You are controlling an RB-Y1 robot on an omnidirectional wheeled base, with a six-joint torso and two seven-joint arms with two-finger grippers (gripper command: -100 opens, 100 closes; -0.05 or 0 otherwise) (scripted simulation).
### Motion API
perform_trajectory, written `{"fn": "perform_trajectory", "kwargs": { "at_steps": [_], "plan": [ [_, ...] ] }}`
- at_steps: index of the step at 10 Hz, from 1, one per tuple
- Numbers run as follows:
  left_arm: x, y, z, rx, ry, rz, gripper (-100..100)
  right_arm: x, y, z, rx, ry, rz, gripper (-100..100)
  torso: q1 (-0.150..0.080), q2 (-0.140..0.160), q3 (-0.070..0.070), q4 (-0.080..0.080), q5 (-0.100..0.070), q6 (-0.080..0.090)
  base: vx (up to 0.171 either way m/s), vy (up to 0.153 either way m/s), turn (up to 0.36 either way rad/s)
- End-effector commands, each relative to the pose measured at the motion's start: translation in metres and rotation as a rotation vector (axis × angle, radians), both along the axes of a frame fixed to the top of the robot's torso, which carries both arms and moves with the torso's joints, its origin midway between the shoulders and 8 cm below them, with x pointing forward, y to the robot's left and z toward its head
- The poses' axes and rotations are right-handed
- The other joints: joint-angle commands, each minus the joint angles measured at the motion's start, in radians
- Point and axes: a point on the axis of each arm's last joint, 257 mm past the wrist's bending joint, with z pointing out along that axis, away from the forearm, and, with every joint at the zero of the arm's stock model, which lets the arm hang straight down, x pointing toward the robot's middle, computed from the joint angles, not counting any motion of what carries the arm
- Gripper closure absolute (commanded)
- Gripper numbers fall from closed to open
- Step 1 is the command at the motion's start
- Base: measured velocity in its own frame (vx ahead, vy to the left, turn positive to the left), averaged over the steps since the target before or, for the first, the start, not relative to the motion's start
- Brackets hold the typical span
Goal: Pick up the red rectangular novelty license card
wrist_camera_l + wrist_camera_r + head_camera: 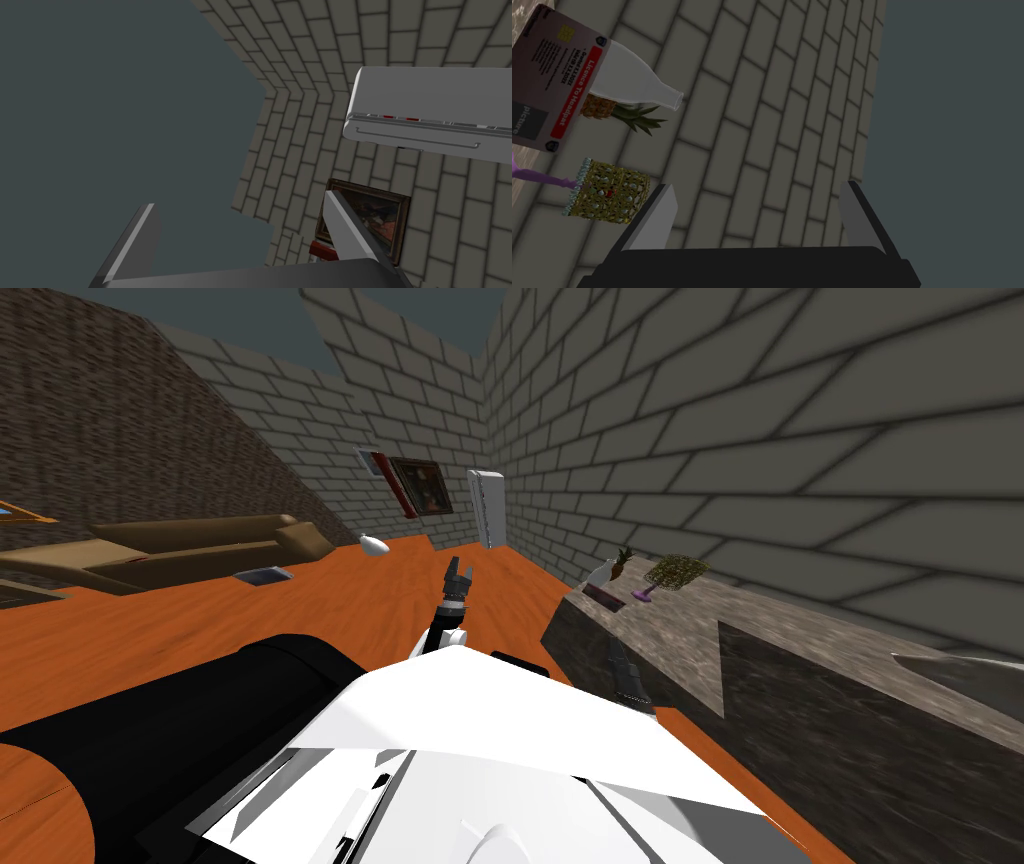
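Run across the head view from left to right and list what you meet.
Brown sofa → white rounded object → framed painting → white wall unit → license card → gold-shaded lamp.

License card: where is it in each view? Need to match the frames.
Head view: license card lies flat at the end of the counter, just beside the bottle.
Right wrist view: license card at the bottle's wide end, near the pineapple.
Left wrist view: faces the brick wall, away from the counter.
Shared landmark: the bottle.
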Motion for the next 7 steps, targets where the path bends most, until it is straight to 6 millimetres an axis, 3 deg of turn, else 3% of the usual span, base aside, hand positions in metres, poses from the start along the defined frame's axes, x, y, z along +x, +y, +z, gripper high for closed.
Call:
{"fn": "perform_trajectory", "kwargs": {
  "at_steps": [1,2,3,4,5,6,7],
  "plan": [
    [0.000,0.000,0.000,0.000,0.000,0.000,0,-0.009,-0.001,-0.018,-0.028,0.040,-0.008,-100,0.000,0.000,0.000,0.000,0.000,0.000,0.005,0.087,0.033],
    [0.000,0.000,0.000,0.000,0.000,0.000,0,-0.026,-0.006,-0.042,-0.077,0.102,-0.015,-100,-0.001,0.000,0.000,0.000,0.000,0.000,0.019,0.104,0.077],
    [0.000,0.000,0.000,0.000,0.000,0.000,0,-0.027,-0.008,-0.048,-0.078,0.115,-0.018,-100,0.000,0.000,0.000,0.000,0.000,0.000,0.026,0.098,0.023],
    [0.000,0.000,0.000,0.000,0.000,0.000,0,-0.046,-0.012,-0.069,-0.129,0.174,-0.021,-100,0.000,-0.001,0.000,0.000,0.000,0.000,0.018,0.116,0.058],
    [0.000,0.000,0.000,0.000,0.000,0.000,0,-0.049,-0.014,-0.078,-0.131,0.193,-0.024,-100,0.001,0.000,0.000,0.000,0.000,0.000,0.009,0.103,0.023],
    [0.000,0.000,0.000,0.000,0.000,0.000,0,-0.070,-0.019,-0.099,-0.184,0.254,-0.024,-100,0.000,0.000,0.000,0.000,0.000,0.000,0.021,0.126,0.066],
    [0.000,0.000,0.000,0.000,0.000,0.000,0,-0.074,-0.021,-0.106,-0.185,0.272,-0.028,-100,0.001,0.000,0.000,0.000,0.000,0.000,0.035,0.107,0.022]
  ]
}}
